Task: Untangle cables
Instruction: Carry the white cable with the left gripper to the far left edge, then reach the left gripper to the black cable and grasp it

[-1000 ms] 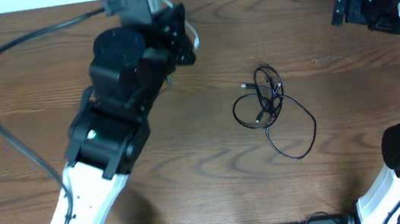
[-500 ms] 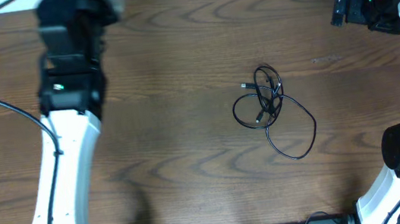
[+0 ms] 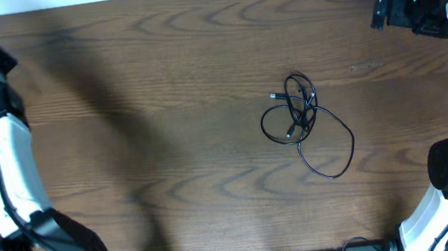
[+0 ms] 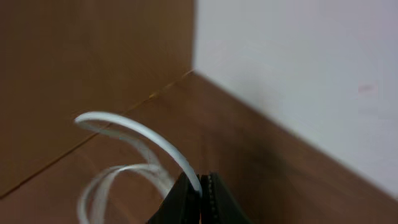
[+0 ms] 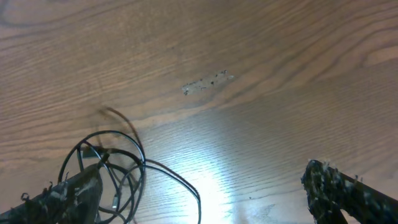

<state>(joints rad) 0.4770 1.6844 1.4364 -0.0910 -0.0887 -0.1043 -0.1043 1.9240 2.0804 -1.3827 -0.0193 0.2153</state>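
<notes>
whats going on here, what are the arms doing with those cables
The left gripper is shut on a white cable and holds it out by the table's far left corner, apart from the others. The black cables lie in a tangled bunch of loops on the table, right of centre, with nothing touching them. The right gripper is open and empty, off at the far right.

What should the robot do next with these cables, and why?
Probably open the left gripper and let the white cable drop: it is pinched in the shut jaws at the far left of the table, well apart from the black cables tangled mid-table.
</notes>
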